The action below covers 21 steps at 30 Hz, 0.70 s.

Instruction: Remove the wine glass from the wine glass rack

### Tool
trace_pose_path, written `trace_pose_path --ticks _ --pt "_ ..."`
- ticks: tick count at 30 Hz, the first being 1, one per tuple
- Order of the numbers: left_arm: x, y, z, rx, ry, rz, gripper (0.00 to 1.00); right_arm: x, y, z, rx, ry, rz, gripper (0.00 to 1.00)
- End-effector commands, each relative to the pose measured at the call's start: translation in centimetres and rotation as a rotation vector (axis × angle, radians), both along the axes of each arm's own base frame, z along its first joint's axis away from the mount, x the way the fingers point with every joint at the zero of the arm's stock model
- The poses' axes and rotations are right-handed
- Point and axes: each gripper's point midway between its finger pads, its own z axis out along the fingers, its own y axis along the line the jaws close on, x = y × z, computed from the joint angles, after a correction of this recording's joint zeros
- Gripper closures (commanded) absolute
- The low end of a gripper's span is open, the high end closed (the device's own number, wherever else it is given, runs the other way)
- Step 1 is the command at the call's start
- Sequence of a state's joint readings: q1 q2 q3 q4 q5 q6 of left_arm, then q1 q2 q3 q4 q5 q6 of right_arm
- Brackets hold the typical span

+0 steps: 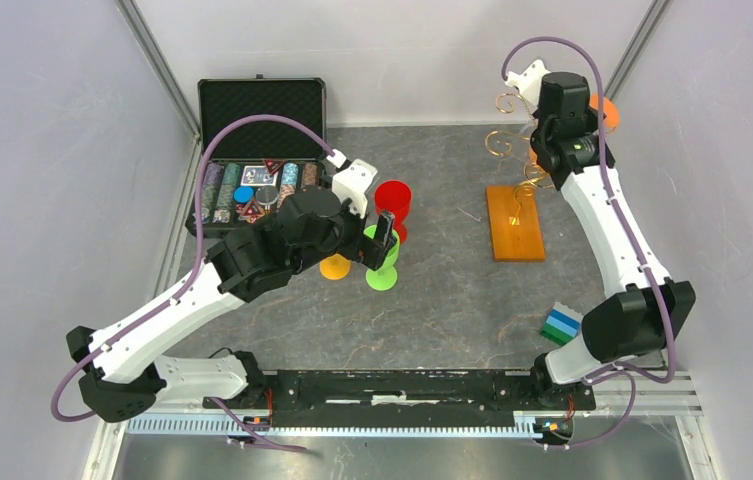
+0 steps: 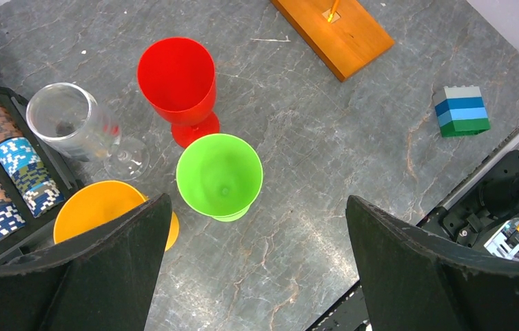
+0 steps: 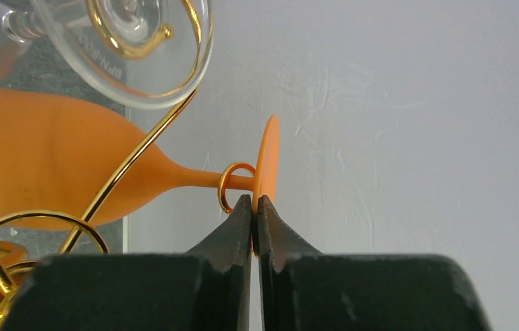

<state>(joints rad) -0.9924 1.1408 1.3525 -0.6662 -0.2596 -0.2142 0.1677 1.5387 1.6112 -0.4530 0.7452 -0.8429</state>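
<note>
The wine glass rack, a gold wire tree (image 1: 500, 140) on an orange-brown wooden base (image 1: 514, 222), stands at the back right. An orange wine glass (image 3: 49, 158) hangs upside down from a gold loop (image 3: 227, 186) round the stem. My right gripper (image 3: 254, 203) is shut on the thin edge of that glass's foot (image 3: 268, 158). A clear wine glass (image 3: 125, 48) hangs on the spiral arm above it. My left gripper (image 2: 256, 262) is wide open over the table, just nearer than a green goblet (image 2: 219, 176), holding nothing.
A red goblet (image 2: 177, 76), a yellow-orange goblet (image 2: 98, 207) and a clear glass stand around the green one. An open black chip case (image 1: 257, 110) sits at the back left. Stacked blocks (image 1: 559, 325) lie by the right arm.
</note>
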Motion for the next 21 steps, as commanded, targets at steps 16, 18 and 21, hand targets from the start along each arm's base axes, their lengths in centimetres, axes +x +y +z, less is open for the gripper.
trace_pose_path --ticks 16,18,21 --pt "0.3 -0.1 2.6 -0.056 -0.068 -0.010 0.00 -1.8 -1.9 4.4 -0.151 -0.087 -0.066 1.00" --pt "0.3 -0.1 2.7 -0.057 -0.068 -0.009 0.00 -1.8 -2.1 4.4 -0.185 -0.074 -0.076 1.00" --pt "0.3 0.0 2.6 -0.056 -0.070 -0.008 0.00 -1.7 -2.0 4.3 -0.203 -0.060 -0.070 1.00"
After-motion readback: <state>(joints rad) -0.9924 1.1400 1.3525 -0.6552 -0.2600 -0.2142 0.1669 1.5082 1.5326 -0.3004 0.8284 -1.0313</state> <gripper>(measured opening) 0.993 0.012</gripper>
